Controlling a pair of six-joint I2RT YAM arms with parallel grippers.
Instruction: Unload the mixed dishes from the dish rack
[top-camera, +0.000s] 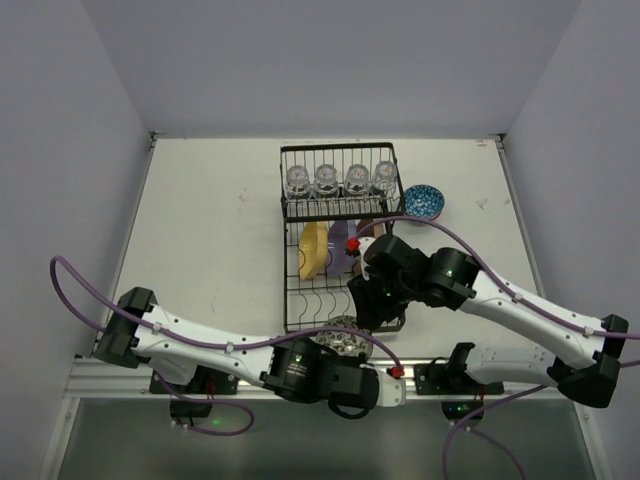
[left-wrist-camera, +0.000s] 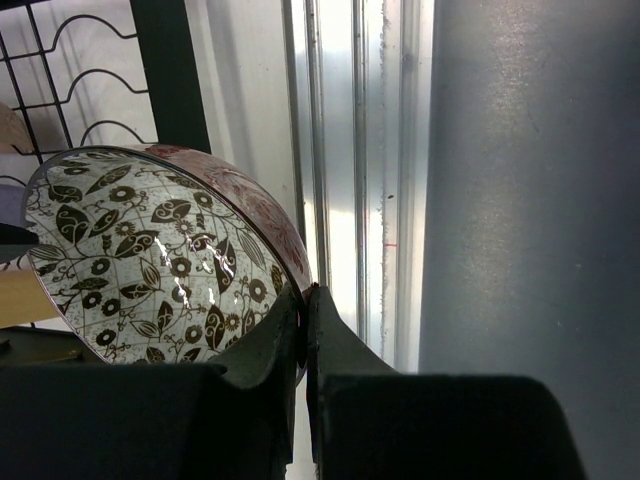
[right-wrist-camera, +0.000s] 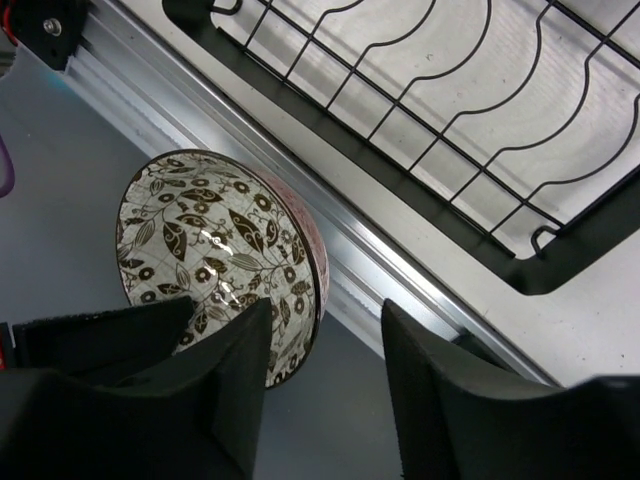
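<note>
Top external, read from the left: shows the left tool (top-camera: 348, 354) pinched on the rim of the reddish bowl (top-camera: 343, 338), just off the near end of the dish rack (top-camera: 283, 250), over the rail (top-camera: 100, 380) at the near edge of the counter (top-camera: 210, 230). Left wrist: fingers (left-wrist-camera: 270, 340) clamped there, bowl tipped on edge. Puts the right tool (right-wrist-camera: 327, 310) just right of the bowl, jaws apart; in right wrist, rim lying by the finger on the picture's left rather than centred in the gap; cannot tell whether touching. Reads as a handover: probably needs a small shift toward the bowl before closing. Farther back: yellow plate (top-camera: 313, 250), purple plate (top-camera: 340, 238), glass cups (top-camera: 340, 180) racked; blue bowl (top-camera: 424, 201) on open counter.
</note>
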